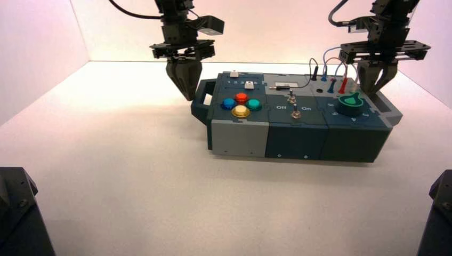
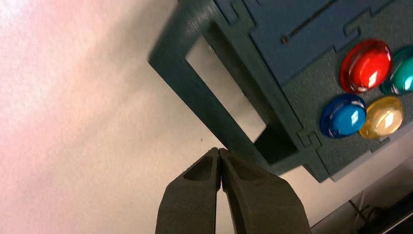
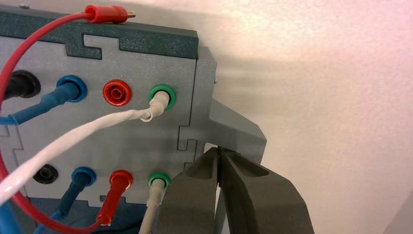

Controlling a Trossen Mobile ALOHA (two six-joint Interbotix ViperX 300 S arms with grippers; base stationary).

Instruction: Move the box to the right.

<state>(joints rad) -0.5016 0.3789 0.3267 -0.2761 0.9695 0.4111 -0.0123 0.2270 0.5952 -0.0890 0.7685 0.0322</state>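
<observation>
Beside the box's left end, I had the left gripper point(image 2: 220, 150) pressed together at the dark end handle point(image 2: 207, 105), apparently to push the box point(image 1: 293, 141) rightward from outside. Over its grey right handle point(image 3: 236, 129) I had the right gripper point(image 3: 219, 150), also closed on nothing, perhaps to pull or steady that end. The box sat right of centre on the table point(image 1: 133, 202).

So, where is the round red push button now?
In the high view, the round red push button sits near the box's left end, between the blue button and the green button.
</observation>
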